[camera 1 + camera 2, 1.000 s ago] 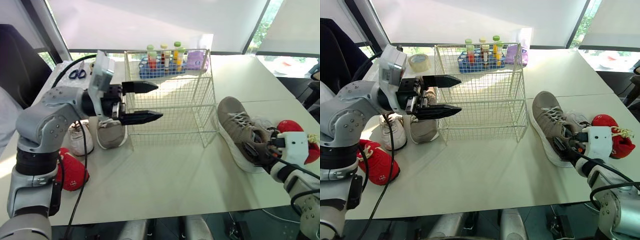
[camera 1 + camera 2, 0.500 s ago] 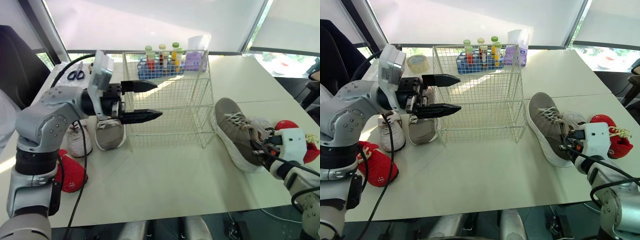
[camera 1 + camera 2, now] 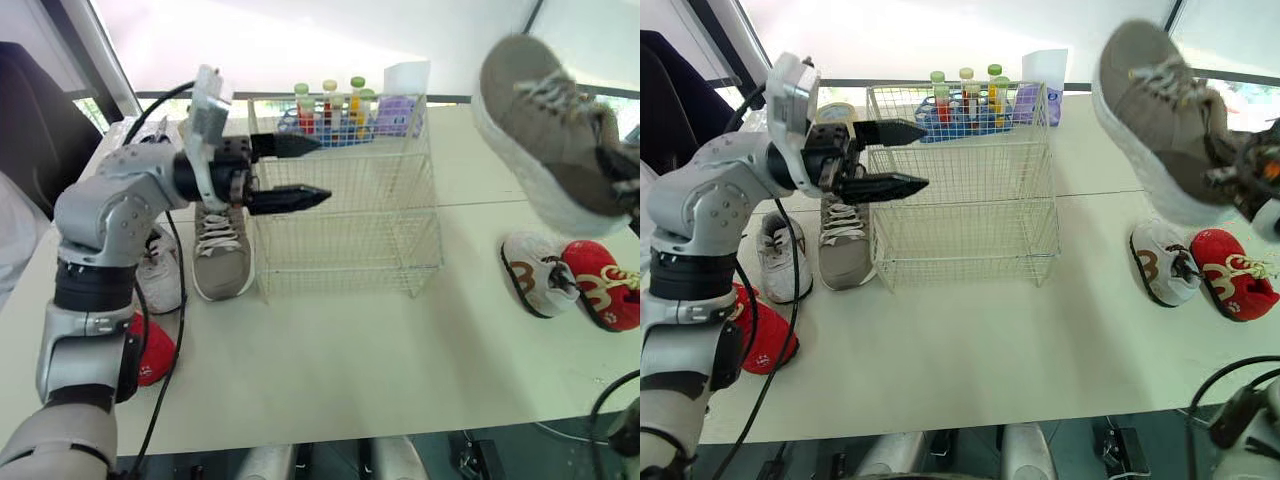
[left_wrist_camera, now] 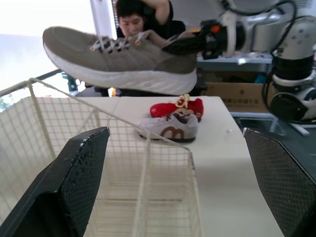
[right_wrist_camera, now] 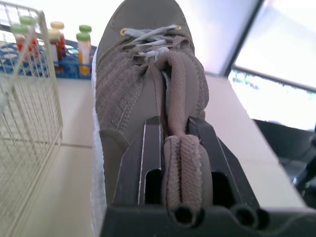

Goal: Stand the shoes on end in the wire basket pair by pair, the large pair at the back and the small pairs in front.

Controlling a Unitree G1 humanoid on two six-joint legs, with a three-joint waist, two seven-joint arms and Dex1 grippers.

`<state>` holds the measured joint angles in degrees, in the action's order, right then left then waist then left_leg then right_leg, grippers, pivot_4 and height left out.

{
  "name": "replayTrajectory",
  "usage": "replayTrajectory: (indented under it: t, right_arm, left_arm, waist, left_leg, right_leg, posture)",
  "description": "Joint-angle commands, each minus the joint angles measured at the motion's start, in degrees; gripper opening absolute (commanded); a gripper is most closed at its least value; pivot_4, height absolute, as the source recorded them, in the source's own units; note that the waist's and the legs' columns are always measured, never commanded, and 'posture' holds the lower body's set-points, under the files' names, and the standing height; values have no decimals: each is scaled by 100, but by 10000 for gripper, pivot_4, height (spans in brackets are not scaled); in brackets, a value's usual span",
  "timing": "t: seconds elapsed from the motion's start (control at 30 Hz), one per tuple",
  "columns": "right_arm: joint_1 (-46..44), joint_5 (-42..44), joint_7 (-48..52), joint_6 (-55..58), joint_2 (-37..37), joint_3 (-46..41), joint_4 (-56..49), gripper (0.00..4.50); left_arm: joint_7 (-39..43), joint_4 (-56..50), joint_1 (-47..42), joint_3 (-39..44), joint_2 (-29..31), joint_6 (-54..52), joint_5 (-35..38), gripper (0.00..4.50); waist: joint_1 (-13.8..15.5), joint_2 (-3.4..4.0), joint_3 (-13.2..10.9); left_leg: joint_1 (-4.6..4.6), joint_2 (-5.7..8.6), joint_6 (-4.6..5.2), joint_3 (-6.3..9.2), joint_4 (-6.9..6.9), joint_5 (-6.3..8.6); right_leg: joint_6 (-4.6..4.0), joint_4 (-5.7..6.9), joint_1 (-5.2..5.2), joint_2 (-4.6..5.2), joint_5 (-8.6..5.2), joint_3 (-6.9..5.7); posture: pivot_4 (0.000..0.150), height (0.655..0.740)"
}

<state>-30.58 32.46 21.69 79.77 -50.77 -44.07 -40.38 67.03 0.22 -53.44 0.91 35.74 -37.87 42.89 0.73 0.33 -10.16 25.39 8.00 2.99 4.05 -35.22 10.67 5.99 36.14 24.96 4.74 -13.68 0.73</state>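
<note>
A large grey shoe [image 3: 545, 125] hangs in the air at the right, above the table, toe pointing up and away. My right gripper [image 5: 174, 148] is shut on its heel collar. The wire basket [image 3: 345, 215] stands empty at the table's middle. My left gripper [image 3: 322, 168] is open, level with the basket's upper left corner, holding nothing. The other large grey shoe [image 3: 222, 250] lies flat just left of the basket, with a small white shoe [image 3: 160, 280] and a small red shoe [image 3: 150, 350] further left. A second small white shoe [image 3: 538, 280] and red shoe [image 3: 605, 295] lie at the right.
Behind the basket stand a blue rack of coloured tubes [image 3: 330, 115], a purple pouch [image 3: 398, 112] and a roll of tape [image 3: 840, 112]. A person [image 4: 143, 19] sits beyond the table's right end. The table's front edge is well below the shoes.
My right gripper has shut on the grey shoe's heel and lifted it off the table, high into the air. The small white and red shoes behind it now show. The camera has hardly shifted.
</note>
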Motion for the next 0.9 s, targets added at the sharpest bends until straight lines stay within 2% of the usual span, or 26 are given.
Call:
replayTrajectory:
  t: [0.03, 0.2, 0.37, 0.5, 0.67, 0.87, 0.9]
  right_arm:
    - [-509, 419, 914, -1157, -745, 195, 1, 2210]
    - [-896, 334, 2067, -2953, -1432, 1172, 490, 2210]
    - [-1206, -185, 3017, -4934, -1568, 2148, 996, 2210]
    - [-1360, -592, 3437, -6069, -1481, 2653, 1431, 2210]
    - [-1754, -755, 3719, -6785, -1256, 3220, 1749, 2210]
    - [-2258, -989, 3762, -7098, -983, 3643, 2089, 2210]
    - [-2317, -1002, 3768, -7092, -953, 3679, 2108, 2208]
  left_arm:
    - [85, 594, -480, 284, 50, -40, 22, 45000]
    - [266, 1336, -942, 422, 230, -288, 49, 45000]
    - [253, 1829, -1295, 646, 432, -731, 135, 45000]
    - [137, 1996, -1386, 804, 484, -944, 116, 45000]
    - [122, 1721, -1258, 841, 527, -1107, 109, 45000]
    - [229, 1296, -971, 727, 590, -1163, 65, 45000]
    - [215, 1272, -956, 734, 580, -1175, 67, 42367]
  waist:
    - [-13, 0, 0]
    - [-50, -2, -1]
    - [-52, -4, -3]
    - [-10, -9, -5]
    - [-17, -10, -6]
    - [-35, -11, -7]
    - [-33, -11, -6]
  left_leg:
    - [-1, 0, 0, 0, 0, 0]
    - [-4, -5, 1, -1, 4, 0]
    - [-2, -2, -5, -2, -9, 6]
    - [-2, -2, -10, -1, -9, 4]
    - [-1, -1, -40, -2, -9, -13]
    - [-1, -2, -46, -1, -4, -16]
    - [0, -2, -47, -1, -4, -17]
  right_leg:
    - [1, 1, 1, 0, 1, 0]
    - [4, 2, 0, -3, 2, -2]
    - [9, 0, -4, -2, 5, 0]
    - [13, 1, -3, -3, 7, 0]
    - [22, 4, 0, -3, 13, 2]
    - [21, 8, 6, -5, 13, 3]
    - [21, 9, 7, -5, 13, 4]
  posture:
    - [1500, 7400]
    - [1500, 7400]
    - [1500, 7400]
    - [1500, 7400]
    - [1500, 7400]
    - [1500, 7400]
    - [1500, 7400]
